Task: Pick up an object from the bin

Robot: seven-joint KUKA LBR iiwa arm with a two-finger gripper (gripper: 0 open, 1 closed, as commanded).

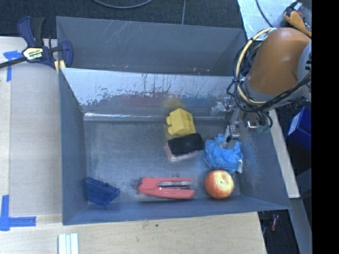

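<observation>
arm point(275, 62) over blue crumpled bag point(223, 155) | apple point(219, 184), black sponge point(185, 144) beside it

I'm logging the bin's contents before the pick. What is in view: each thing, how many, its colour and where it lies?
yellow blocky toy: one, yellow, middle, near the back wall
black block: one, black on a pinkish base, just in front of the yellow toy
crumpled blue thing: one, light blue, right side
apple: one, red and yellow, front right
stapler-like tool: one, red, front middle
dark blue piece: one, front left corner
bin: one, grey
gripper: one, over the crumpled blue thing
</observation>
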